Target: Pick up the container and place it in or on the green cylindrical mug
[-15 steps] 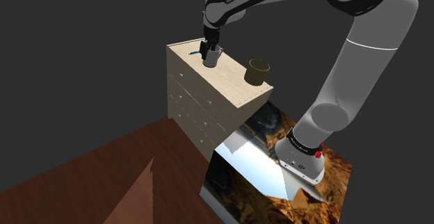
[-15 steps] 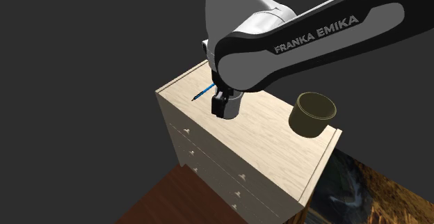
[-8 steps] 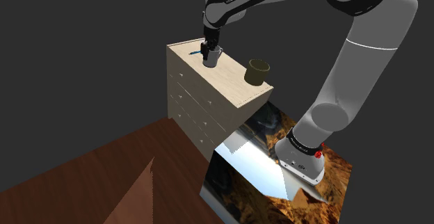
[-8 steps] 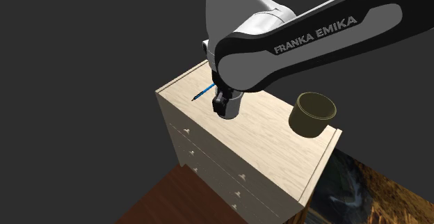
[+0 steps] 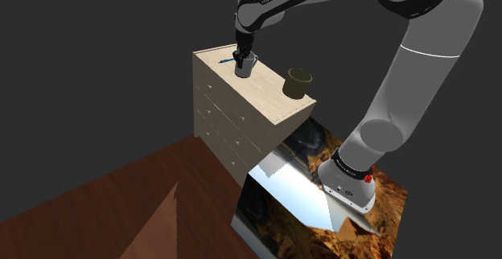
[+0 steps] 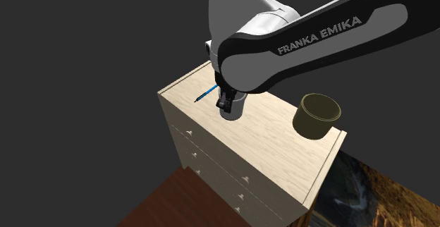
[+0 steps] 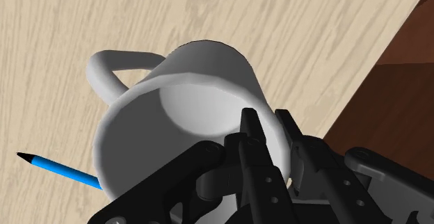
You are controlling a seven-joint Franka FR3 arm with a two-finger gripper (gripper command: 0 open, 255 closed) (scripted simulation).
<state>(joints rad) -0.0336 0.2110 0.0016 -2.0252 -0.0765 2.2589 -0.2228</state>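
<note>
The end effector (image 7: 266, 126) is closing on the container (image 7: 198, 83), a pale grey mug, and is pinching its wall: one of the black fingers (image 7: 248, 129) is sitting inside the rim and the other is pressing from outside. That rim pinch is likely chosen because the body is too broad to span. The grip is landing on the side away from the handle (image 7: 104, 66), so the loop is staying clear of the jaws. The container is hanging upright under the wrist, at or just above the light wooden top of the chest of drawers (image 6: 268, 144) (whether its base is touching the wood cannot be told). A blue pencil (image 6: 206, 94) is lying just beside it, toward the far corner of the top, apart from the grip and not in the way. The olive-green mug (image 6: 317, 115) is standing open-mouthed at the other end of the same top, well apart, so the carry is probably going to be a short lift and a sideways travel, with the container ending on or in that wider mouth.
</note>
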